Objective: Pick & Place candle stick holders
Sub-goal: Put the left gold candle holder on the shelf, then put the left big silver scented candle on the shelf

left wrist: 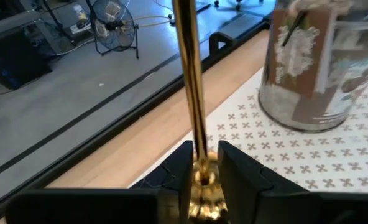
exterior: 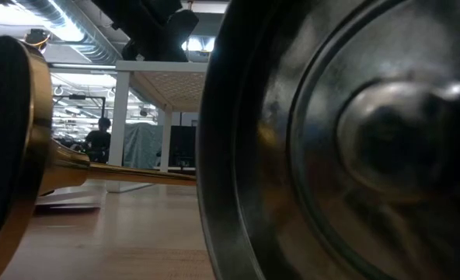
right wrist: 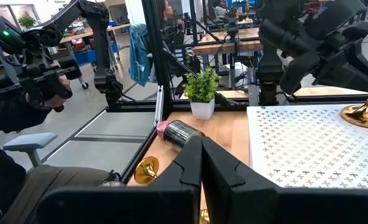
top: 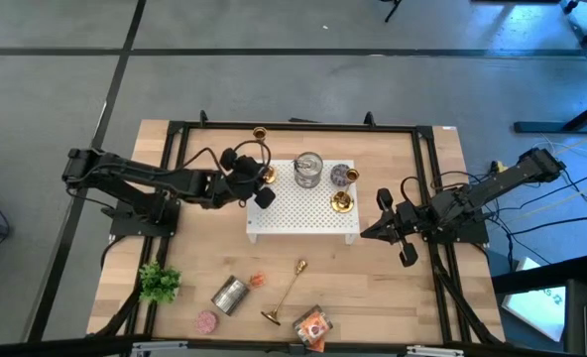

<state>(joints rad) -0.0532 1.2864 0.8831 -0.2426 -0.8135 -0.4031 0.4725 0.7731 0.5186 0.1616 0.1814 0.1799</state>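
Left gripper (left wrist: 206, 171) was found at the left edge of the white perforated stand (top: 303, 213), its fingers (left wrist: 181, 168) set close on either side of an upright candle stick holder (left wrist: 193, 93); whether the stem was pinched or just released could not be told. That holder was seen at the stand's far-left corner, near a silver tin (top: 308, 171). A second holder (top: 342, 201) was noted upright on the stand's right side, and a third (top: 286, 294) lying flat near the front edge. Right gripper (top: 391, 230), pressed together, was parked off the stand's right edge. It is judged that the fingers should be spread fully and withdrawn straight, so the slim stem is not tipped.
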